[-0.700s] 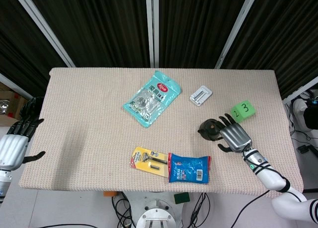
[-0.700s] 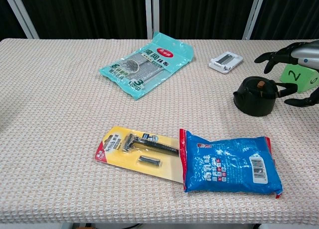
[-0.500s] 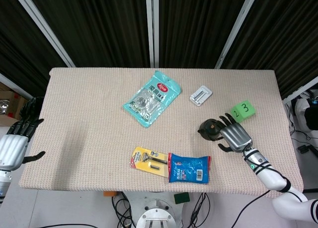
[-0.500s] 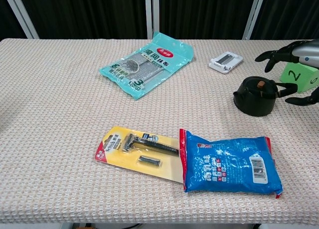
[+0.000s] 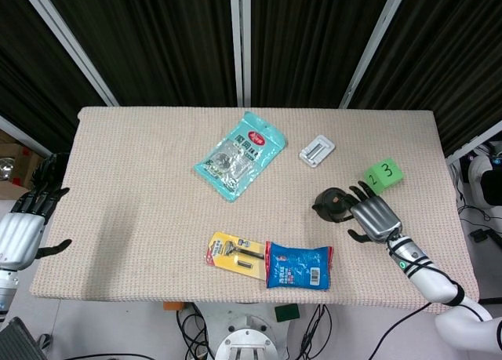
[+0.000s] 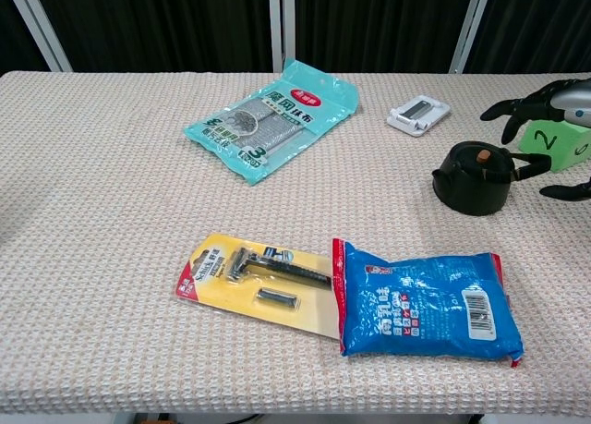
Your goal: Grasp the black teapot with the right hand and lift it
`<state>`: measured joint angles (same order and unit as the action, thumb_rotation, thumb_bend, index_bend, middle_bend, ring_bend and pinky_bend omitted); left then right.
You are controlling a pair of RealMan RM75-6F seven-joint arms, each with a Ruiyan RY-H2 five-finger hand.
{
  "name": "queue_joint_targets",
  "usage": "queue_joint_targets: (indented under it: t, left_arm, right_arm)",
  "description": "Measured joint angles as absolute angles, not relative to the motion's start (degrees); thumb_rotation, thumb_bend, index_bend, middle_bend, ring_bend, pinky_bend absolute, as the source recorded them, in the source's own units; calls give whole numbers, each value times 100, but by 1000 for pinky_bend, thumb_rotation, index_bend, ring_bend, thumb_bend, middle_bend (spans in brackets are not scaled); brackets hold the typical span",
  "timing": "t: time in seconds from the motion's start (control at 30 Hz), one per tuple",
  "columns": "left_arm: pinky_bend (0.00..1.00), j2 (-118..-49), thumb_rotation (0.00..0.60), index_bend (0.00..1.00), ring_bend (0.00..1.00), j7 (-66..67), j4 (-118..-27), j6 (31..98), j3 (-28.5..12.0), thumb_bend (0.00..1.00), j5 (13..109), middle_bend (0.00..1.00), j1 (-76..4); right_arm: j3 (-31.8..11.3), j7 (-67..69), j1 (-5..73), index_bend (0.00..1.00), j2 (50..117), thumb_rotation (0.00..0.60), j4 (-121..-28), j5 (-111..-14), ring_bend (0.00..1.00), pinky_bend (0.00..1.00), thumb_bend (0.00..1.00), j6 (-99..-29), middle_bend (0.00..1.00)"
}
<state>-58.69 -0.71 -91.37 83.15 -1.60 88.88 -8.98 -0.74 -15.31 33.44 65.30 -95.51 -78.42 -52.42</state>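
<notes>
The black teapot (image 5: 332,204) (image 6: 474,177) stands upright on the cloth-covered table at the right, with a small brown knob on its lid. My right hand (image 5: 373,216) (image 6: 551,110) hovers just to the teapot's right, fingers spread and curved toward it, holding nothing. A small gap shows between the fingertips and the pot in the chest view. My left hand (image 5: 23,225) hangs off the table's left edge, fingers apart and empty.
A green numbered cube (image 5: 383,173) (image 6: 554,138) sits right behind my right hand. A blue snack pack (image 6: 421,300), a yellow razor card (image 6: 255,269), a teal pouch (image 6: 273,115) and a small white holder (image 6: 418,115) lie around the beige table (image 5: 141,195).
My right hand has drifted slightly to the right, away from the teapot, staying spread. The teapot and left hand have not moved.
</notes>
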Motion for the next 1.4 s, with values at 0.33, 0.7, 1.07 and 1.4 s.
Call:
queue_joint_targets:
  t: [0.33,0.7,1.07,1.4]
  left_arm:
    - [170,-5902,597,134,45,-84,-9111,8248,-160,0,8873,101,-930]
    - [170,-5902,596,134,44,-131,-9064,8228,-155,0,8858,101,-932]
    - [170,-5921,596,134,45,-200,-8997,8262,-147,0,8866,101,-910]
    - [170,-5918,598,134,44,-207,-8984,8273,-147,0,8857,101,-897]
  right_arm:
    - [-109,-1390,3435,319,6501,542,-9564,-7815,234,0,187,-5071,338]
    - [-148,-1490,3479,413,6595,542,-9509,-7627,300,0,196,-4995,382]
    - [-153,-1680,3534,460,6679,543,-9512,-7505,334,0,197,-4948,420]
    - [-172,-1592,3598,461,6798,542,-9422,-7533,335,0,203,-4898,422]
